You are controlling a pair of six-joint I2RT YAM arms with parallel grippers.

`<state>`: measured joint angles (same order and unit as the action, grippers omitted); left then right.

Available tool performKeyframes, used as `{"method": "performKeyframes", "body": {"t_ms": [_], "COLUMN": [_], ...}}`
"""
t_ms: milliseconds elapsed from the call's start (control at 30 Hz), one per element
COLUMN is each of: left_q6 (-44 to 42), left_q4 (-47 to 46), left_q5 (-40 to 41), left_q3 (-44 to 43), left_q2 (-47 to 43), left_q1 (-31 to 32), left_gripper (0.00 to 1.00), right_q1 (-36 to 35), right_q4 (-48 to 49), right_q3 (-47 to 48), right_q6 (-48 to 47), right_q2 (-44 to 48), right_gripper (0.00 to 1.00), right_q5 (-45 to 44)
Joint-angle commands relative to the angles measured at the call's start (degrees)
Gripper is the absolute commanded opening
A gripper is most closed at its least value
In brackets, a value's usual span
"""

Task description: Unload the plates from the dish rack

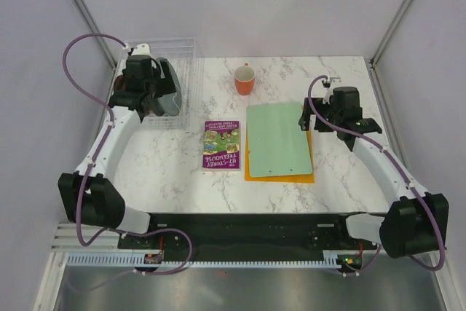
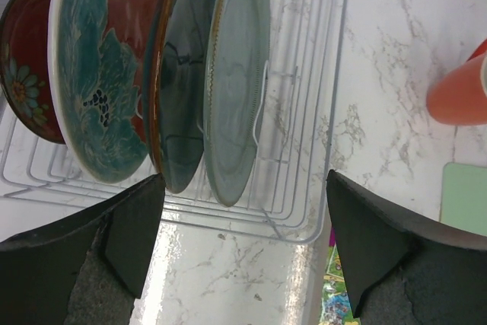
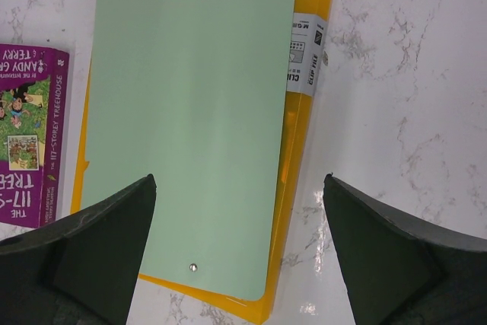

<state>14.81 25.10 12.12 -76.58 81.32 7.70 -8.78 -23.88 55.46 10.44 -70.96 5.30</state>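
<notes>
Left wrist: plates (image 2: 183, 81) in dish rack (image 2: 308, 135)

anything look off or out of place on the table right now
Nothing spilled or broken. The plates stand upright in the dish rack and the orange cup is upright. Only the green board lies slightly askew on the yellow file.

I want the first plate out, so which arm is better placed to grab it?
Left. The left pincer, open, hovers by the plates in the dish rack; the right pincer is far off over the green board.
</notes>
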Motion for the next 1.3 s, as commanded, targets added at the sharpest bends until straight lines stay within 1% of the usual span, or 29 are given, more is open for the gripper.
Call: {"method": "performKeyframes", "body": {"t_ms": [0,267,400,467,500,567,600,667,700,733,867,933,967,1000,1100,1267], "left_q6": [-3.2,-3.03,-2.94,-3.03,-3.2,-3.73,-3.82,-4.08,-4.35,-4.52,-6.19,-7.59,-9.69,-10.67,-13.57,-18.4], "left_q4": [-5.32,-8.66,-10.07,-11.9,-12.7,-14.11,-14.29,-14.64,-14.99,-15.0,-15.35,-16.48,-17.01,-17.45,-18.16,-18.86], "left_q5": [4.84,5.37,5.81,6.43,6.43,7.04,7.56,9.41,10.54,11.43,14.94,18.28,19.68,22.65,26.62,27.69], "left_q3": [-2.35,-4.63,-6.56,-7.45,-7.53,-8.06,-8.85,-9.55,-9.82,-9.99,-10.61,-10.96,-11.05,-11.57,-13.41,-16.32], "left_q2": [2.52,9.72,13.51,14.74,15.7,17.02,18.51,19.49,20.27,20.54,20.9,20.9,20.99,20.9,20.46,17.83], "left_q1": [-0.23,-0.23,-0.32,-0.32,-0.32,-0.32,-0.32,-0.23,-0.23,-0.23,0.2,1.17,1.69,2.57,3.63,4.86], "left_gripper": [0.93,0.91,0.78,0.78,0.75,0.63,0.47,0.27,0.11,0.02,0.02,0.02,0.02,0.02,0.02,0.02], "right_q1": [-0.1,-0.1,-0.01,-0.01,-0.1,-0.1,-0.1,-0.1,-0.1,-0.1,-0.01,-0.1,-0.1,-0.1,-0.01,-0.1], "right_q4": [0.76,1.2,1.29,1.29,1.38,1.38,1.38,1.47,1.47,1.47,1.47,1.47,1.47,1.47,1.29,1.38], "right_q3": [1.49,1.23,1.23,1.05,1.05,0.96,0.96,1.05,1.05,1.05,0.88,0.79,0.79,0.79,0.7,0.7], "right_q6": [-1.38,-1.38,-1.47,-1.56,-1.56,-1.56,-1.56,-1.47,-1.47,-1.56,-1.47,-1.38,-1.3,-1.3,-1.12,-1.12], "right_q2": [-1.2,-3.13,-4.1,-4.63,-4.8,-5.33,-5.68,-5.94,-6.21,-6.47,-6.91,-7.35,-7.53,-7.7,-7.35,-5.77], "right_gripper": [0.98,0.98,0.98,0.98,0.98,0.98,0.98,0.98,0.98,0.98,0.98,0.98,0.98,0.98,0.98,0.98], "right_q5": [-0.47,-0.47,-0.38,-0.12,0.06,0.41,0.5,0.5,0.59,0.68,0.85,0.85,1.11,1.2,1.21,0.33]}}
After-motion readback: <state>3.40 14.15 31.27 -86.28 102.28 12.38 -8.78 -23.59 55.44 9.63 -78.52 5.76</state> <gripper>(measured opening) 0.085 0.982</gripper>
